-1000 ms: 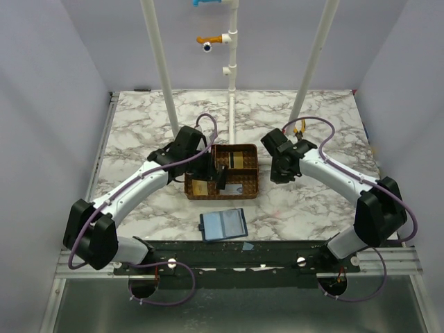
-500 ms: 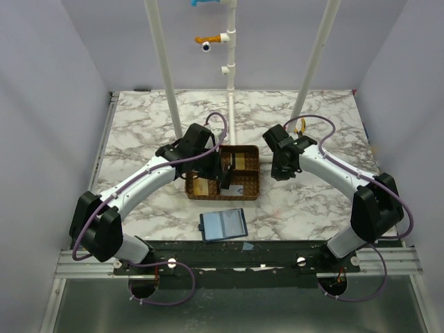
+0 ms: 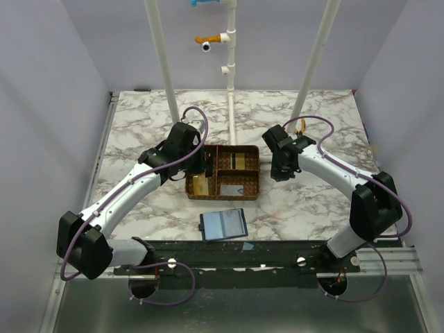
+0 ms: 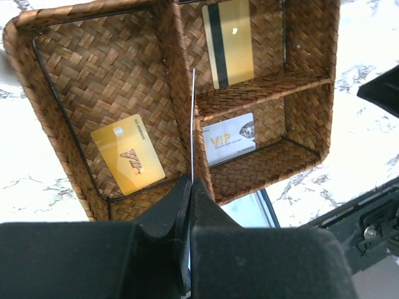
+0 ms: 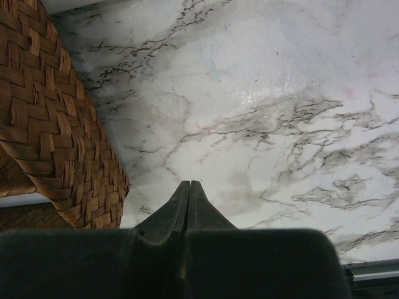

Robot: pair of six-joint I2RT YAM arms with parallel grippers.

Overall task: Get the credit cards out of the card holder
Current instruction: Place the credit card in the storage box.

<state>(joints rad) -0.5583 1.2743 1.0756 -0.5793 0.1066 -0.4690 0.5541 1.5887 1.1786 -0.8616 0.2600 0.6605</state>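
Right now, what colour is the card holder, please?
Card holder: navy, paler blue inside; top external view.

A brown wicker tray (image 3: 258, 182) with three compartments sits mid-table (image 3: 139, 132) on white marble veined in grey. Three white poles (image 3: 161, 62) rise towards 11, 12 and 1 o'clock. The middle one carries an orange fitting (image 3: 211, 39) and, higher, a blue one (image 3: 208, 3). A small pale scrap (image 3: 248, 245) lies at 6 o'clock.

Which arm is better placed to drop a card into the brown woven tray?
Left. The left pincer grips a thin card edge-on above the brown woven tray; the right pincer is shut, empty, over the marble tabletop beside it.
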